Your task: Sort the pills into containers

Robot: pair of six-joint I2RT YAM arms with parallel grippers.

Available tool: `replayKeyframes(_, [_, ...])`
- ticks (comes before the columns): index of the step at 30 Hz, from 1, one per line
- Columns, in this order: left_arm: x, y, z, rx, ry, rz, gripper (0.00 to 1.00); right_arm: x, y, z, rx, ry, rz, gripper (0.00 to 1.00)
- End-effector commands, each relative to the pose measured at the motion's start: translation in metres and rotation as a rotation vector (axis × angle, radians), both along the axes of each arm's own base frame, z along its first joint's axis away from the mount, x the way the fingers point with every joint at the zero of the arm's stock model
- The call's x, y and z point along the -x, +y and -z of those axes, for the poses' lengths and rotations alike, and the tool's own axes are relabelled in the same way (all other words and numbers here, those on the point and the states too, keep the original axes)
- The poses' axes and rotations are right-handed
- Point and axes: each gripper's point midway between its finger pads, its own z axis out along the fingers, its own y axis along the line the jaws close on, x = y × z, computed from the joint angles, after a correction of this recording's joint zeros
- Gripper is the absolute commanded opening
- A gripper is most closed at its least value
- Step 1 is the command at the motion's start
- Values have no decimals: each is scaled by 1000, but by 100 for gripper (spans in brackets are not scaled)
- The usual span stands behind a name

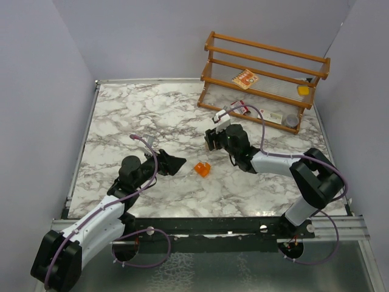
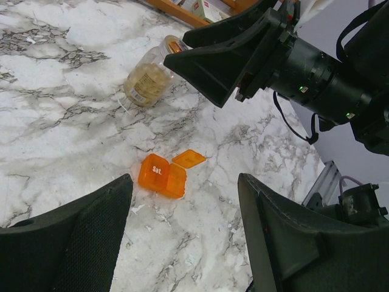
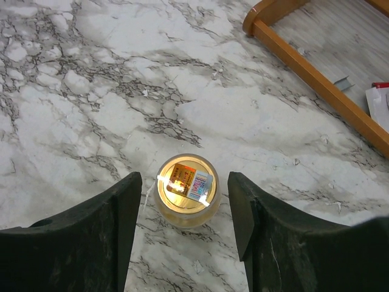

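With right gripper [image 3: 183,180] part-open astride clear jar [image 3: 184,193], nothing held: grasp step, needs centred squeeze; left gripper [image 2: 182,182] wide, empty, at nine o'clock of orange box [image 1: 202,168].

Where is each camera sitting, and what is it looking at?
Top: high behind the robot, looking down on the white marble table; left gripper and right gripper show.
Left wrist: rides the left gripper, facing the small orange square box; own fingers show.
Right wrist: looks straight down on the clear round jar between own fingers.
Both wrists share the jar.
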Motion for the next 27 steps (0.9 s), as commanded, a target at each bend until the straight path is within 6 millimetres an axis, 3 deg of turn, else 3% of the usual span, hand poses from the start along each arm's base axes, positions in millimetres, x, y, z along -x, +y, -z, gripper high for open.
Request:
replayKeyframes(1, [1,-1,-4,17,-19,4,72,-8,12,-12,-44,-30,-10,58])
replayKeyframes(11, [1,-1,-5,17,-21,2,72,-8,16,-6,-50,-16,-22,55])
replayKeyframes(25, [0,0,0,2,-21,-1,71,-9,18,2,-27,-9,-39,5])
replayKeyframes(27, [-1,1,2,-16,-32,-2,69,-8,18,0,-20,-16,-42,2])
